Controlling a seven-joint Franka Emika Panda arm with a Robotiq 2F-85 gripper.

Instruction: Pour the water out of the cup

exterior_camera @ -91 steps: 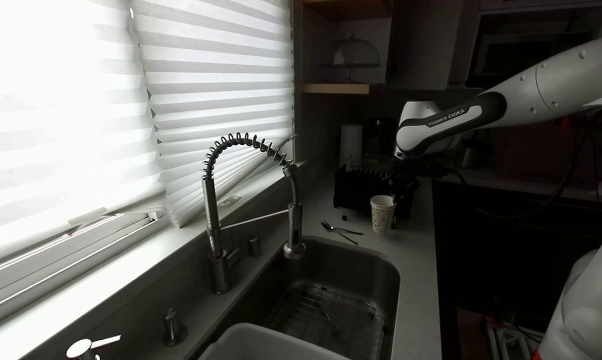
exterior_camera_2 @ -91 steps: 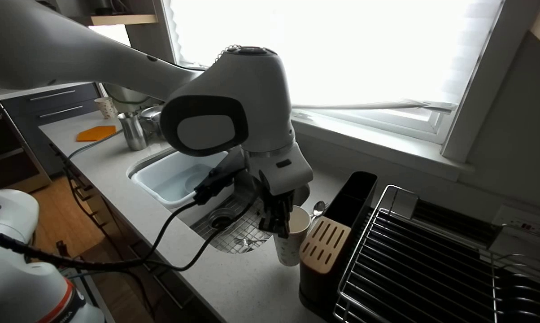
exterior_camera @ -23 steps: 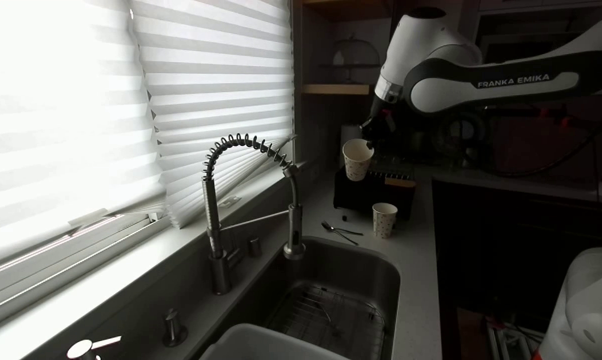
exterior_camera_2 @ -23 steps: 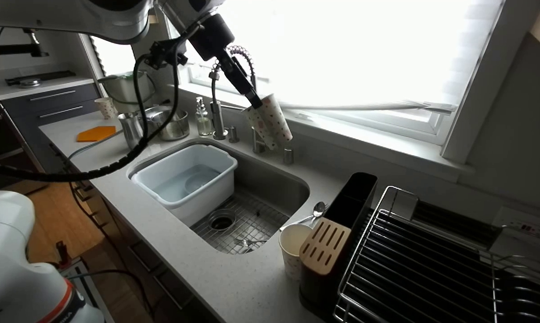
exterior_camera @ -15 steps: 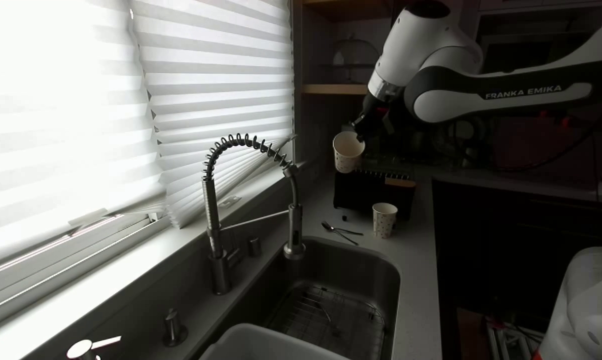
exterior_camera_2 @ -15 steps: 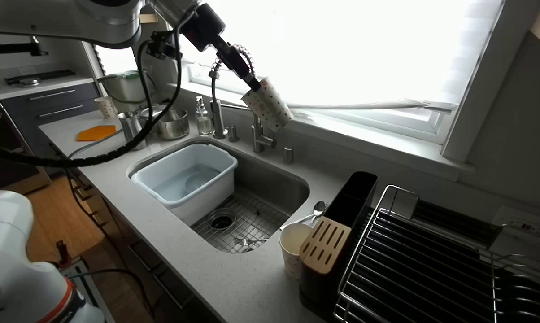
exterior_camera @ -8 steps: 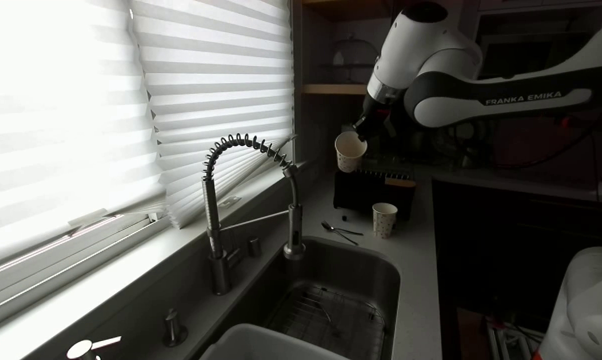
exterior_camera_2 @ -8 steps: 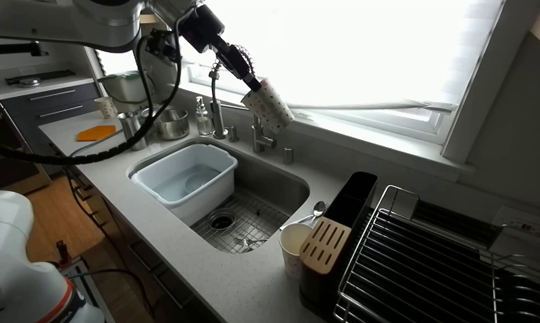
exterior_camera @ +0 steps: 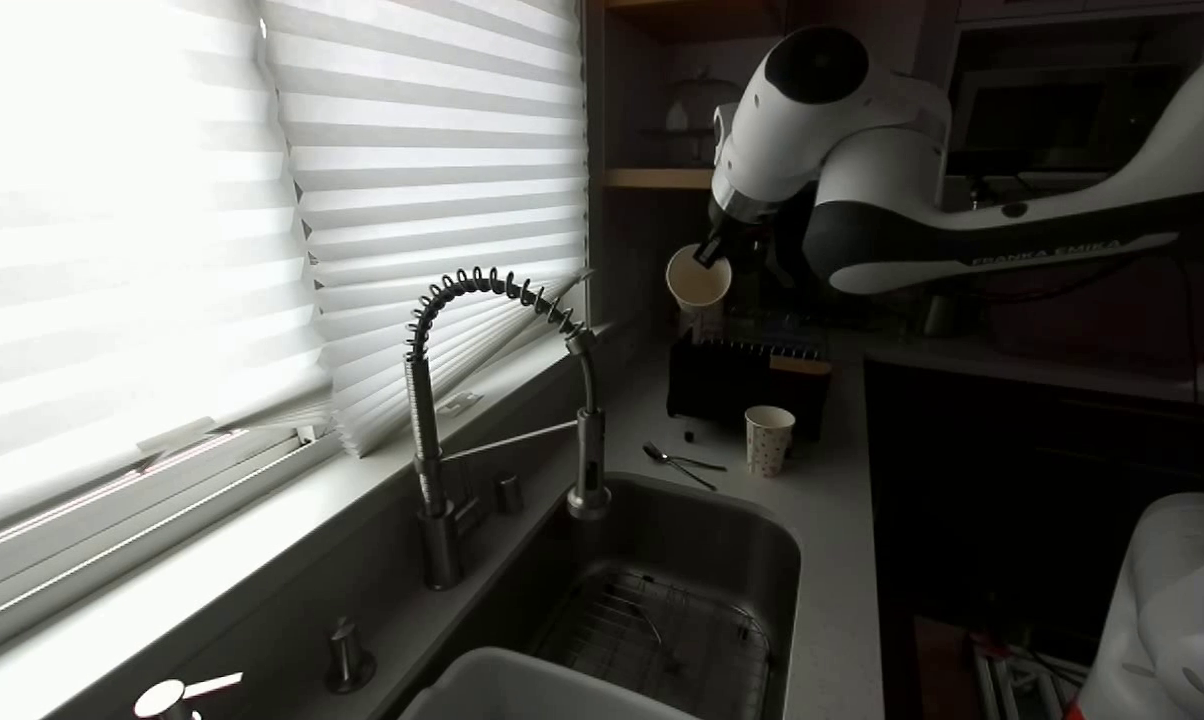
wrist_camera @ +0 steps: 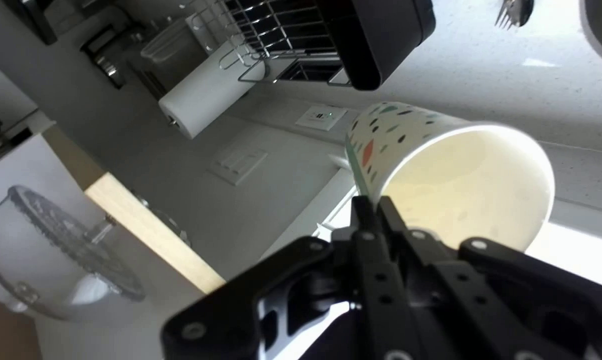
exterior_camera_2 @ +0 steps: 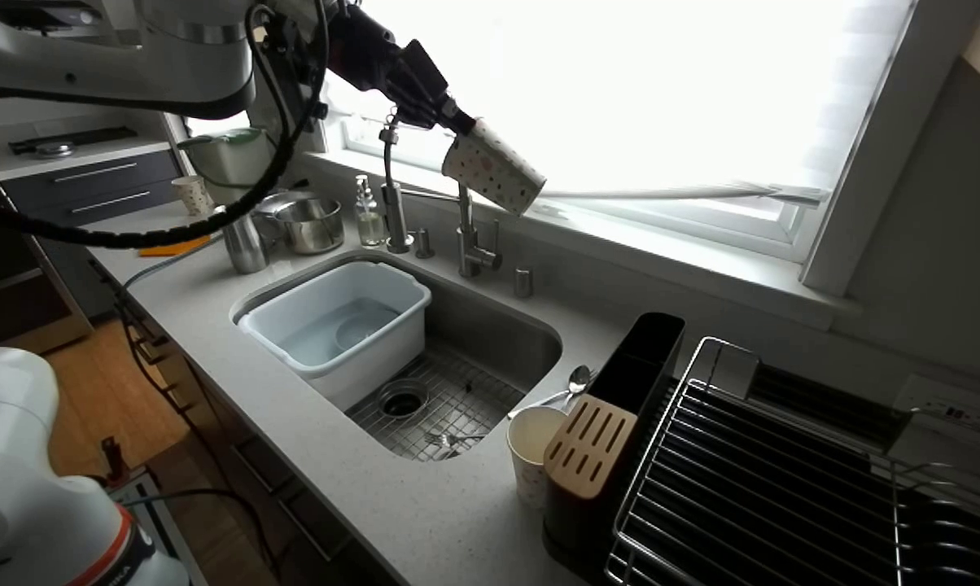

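Leaning in midair, base lower than mouth, the speckled paper cup (exterior_camera_2: pixel 496 167) has its wall pinched at the rim by the hand (wrist_camera: pixel 373 202) (any water inside cannot be made out). Pouring well likely means centring its mouth over the sink (exterior_camera_2: pixel 514 346), clear of the spring-neck faucet (exterior_camera: pixel 423 410), then tipping slowly, keeping the worktop (exterior_camera_2: pixel 425 513) dry.

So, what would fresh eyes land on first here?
The speckled paper cup, tilted in midair, its rim pinched in the claw. Next, the coiled spring faucet standing beside the sink, then the pale tub sitting inside that sink.
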